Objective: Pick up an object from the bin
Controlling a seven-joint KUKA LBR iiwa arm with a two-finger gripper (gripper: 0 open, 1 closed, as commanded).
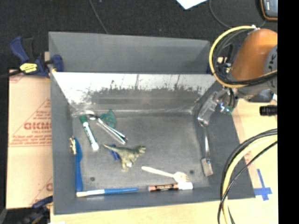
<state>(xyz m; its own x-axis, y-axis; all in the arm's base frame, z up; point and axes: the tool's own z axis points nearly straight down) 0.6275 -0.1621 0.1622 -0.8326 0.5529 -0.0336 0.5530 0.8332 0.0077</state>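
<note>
Grey metal bin [61, 181] viewed from above. The hand [209, 109] hangs at the right rear corner, by the right wall; whether it is apart or together cannot be told. Nearest to it, a slim grey stick with a dark end [206, 158] lies along that wall. A green toy dinosaur [128, 153] and a white plastic fork [169, 174] lie well apart from it, mid-floor.
</note>
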